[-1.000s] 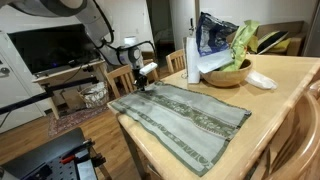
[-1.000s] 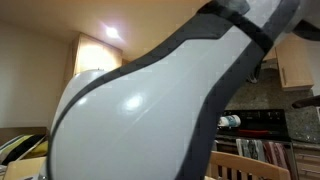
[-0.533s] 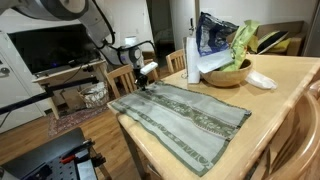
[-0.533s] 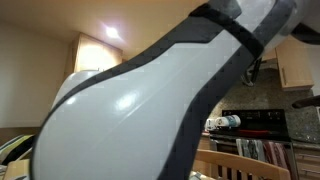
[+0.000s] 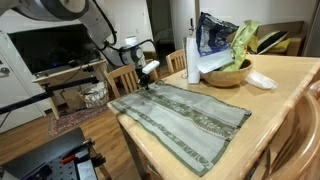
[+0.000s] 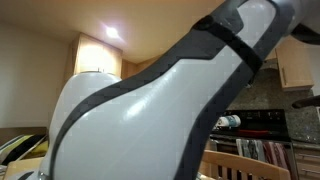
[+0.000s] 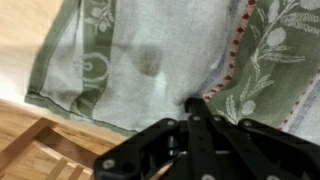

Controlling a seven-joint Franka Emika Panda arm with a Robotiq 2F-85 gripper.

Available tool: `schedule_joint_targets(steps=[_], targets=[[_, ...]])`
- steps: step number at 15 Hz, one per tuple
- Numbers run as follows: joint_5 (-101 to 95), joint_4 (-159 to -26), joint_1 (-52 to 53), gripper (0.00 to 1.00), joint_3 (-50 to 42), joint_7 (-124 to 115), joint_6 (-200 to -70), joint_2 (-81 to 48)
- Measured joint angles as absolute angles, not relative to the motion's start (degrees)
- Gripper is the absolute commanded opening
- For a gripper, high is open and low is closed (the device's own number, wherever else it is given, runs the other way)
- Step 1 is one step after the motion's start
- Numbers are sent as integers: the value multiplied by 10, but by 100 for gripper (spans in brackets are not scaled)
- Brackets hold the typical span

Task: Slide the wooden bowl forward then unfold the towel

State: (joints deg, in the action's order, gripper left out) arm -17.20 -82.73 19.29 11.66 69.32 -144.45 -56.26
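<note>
The grey-green towel (image 5: 185, 115) with paler patterned stripes lies spread along the wooden table (image 5: 290, 95). The light brown wooden bowl (image 5: 228, 73) stands beyond it, holding a blue bag and a green bag. My gripper (image 5: 147, 86) is down at the towel's far corner, away from the bowl. In the wrist view the gripper (image 7: 192, 104) is shut with its tips on the towel beside a red-dotted stripe, where a paler part meets the patterned band. The bowl is out of the wrist view.
A white paper towel roll (image 5: 192, 62) and a small white plastic bag (image 5: 261, 80) stand beside the bowl. A wooden chair (image 5: 120, 80) sits at the table end under the gripper, its slats (image 7: 40, 150) visible below the towel's edge. The arm's casing (image 6: 150, 110) blocks an exterior view.
The gripper stays shut at the towel's corner, and towel and bowl lie as before. Only the arm's casing has shifted slightly in the blocked exterior view.
</note>
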Motion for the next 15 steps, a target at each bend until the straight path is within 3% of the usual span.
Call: schedule_joint_targets(steps=[15], targets=[[-182, -831, 193, 4, 112, 683, -1457, -560]])
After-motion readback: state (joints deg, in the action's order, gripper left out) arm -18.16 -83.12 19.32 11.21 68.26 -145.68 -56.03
